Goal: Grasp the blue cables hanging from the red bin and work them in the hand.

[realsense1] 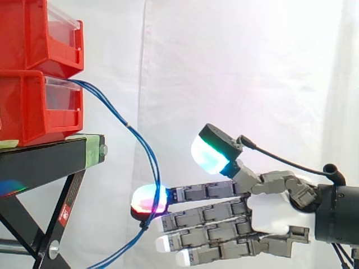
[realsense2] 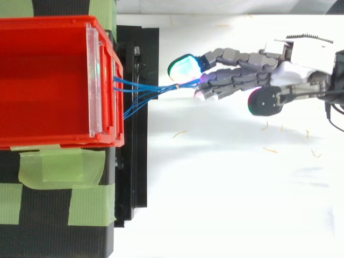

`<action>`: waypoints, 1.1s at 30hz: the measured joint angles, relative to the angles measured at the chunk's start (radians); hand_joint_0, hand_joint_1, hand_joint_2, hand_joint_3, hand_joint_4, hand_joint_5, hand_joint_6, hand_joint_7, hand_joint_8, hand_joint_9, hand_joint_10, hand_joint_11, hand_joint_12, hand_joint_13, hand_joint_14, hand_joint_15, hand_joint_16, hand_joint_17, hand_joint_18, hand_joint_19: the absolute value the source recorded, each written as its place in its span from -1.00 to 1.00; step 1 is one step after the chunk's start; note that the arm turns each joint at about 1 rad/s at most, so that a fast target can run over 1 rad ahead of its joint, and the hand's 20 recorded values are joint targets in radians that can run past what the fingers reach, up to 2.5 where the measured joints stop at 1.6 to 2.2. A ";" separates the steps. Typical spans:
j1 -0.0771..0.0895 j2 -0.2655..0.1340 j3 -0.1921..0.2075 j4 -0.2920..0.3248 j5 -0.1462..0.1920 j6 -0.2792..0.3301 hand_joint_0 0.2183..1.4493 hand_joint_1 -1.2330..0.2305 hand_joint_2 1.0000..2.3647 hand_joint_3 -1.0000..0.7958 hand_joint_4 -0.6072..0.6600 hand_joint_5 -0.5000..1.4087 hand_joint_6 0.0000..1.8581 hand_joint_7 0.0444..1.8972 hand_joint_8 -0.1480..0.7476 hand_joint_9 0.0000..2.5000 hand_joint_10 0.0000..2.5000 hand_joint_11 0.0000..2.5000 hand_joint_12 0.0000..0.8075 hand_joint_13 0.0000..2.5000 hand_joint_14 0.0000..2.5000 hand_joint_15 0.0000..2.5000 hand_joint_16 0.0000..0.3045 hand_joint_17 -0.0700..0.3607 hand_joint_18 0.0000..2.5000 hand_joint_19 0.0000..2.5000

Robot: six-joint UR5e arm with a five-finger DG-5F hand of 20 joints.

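Right at the glowing tip (realsense1: 148,200) of the top finger, the blue cables (realsense2: 171,86) touched the hand (realsense1: 269,210). They came out of the lower red bin (realsense1: 33,106), far past the fingertips, and hung down in a long bend. They brushed that one tip and then dropped lower than the bottom finger. Seen from above, the strands were bunched together just in front of the fingertips and ran in toward the fingers (realsense1: 207,213). The fingers were stretched out flat and straight, one over another, and were not curled round the cables. The thumb (realsense1: 212,150) stuck up high above the fingers, well away from the cables, with its pad glowing blue-green. Past the fingertips, the lower bin sat on a black stand (realsense1: 39,159), and another red bin (realsense1: 33,33) was stacked on top of it. Strips of green tape (realsense2: 51,166) were stuck on the stand beside the bins. Under the fingers lay a white table (realsense2: 226,188) with a few small bits on it. Behind the hand hung a white curtain (realsense1: 252,67).
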 measured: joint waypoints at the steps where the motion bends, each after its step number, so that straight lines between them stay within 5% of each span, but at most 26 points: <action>1: -0.007 0.000 0.000 -0.005 -0.004 0.001 -0.21 -0.08 -1.00 -0.91 0.20 -0.56 -0.99 -0.25 -0.15 -0.86 -1.00 -0.88 -0.11 -0.79 -0.99 -0.71 -0.65 -0.12 -0.86 -0.66; 16: -0.077 0.000 0.001 -0.008 -0.081 -0.011 -0.21 -0.07 -1.00 -0.92 0.22 -0.54 -0.99 -0.23 -0.01 -0.61 -0.99 -0.56 -0.05 -0.73 -0.99 -0.66 -0.64 -0.10 -0.83 -0.61; 27: -0.106 0.000 0.006 -0.005 -0.117 -0.137 -0.21 -0.07 -1.00 -0.91 0.23 -0.54 -0.99 -0.23 0.03 -0.55 -0.99 -0.59 -0.05 -0.68 -0.99 -0.66 -0.64 -0.11 -0.78 -0.64; 33: -0.110 -0.001 0.052 -0.031 -0.133 -0.162 -0.21 -0.07 -1.00 -0.91 0.24 -0.54 -0.99 -0.23 0.03 -0.55 -0.99 -0.59 -0.05 -0.67 -0.99 -0.65 -0.64 -0.11 -0.77 -0.63</action>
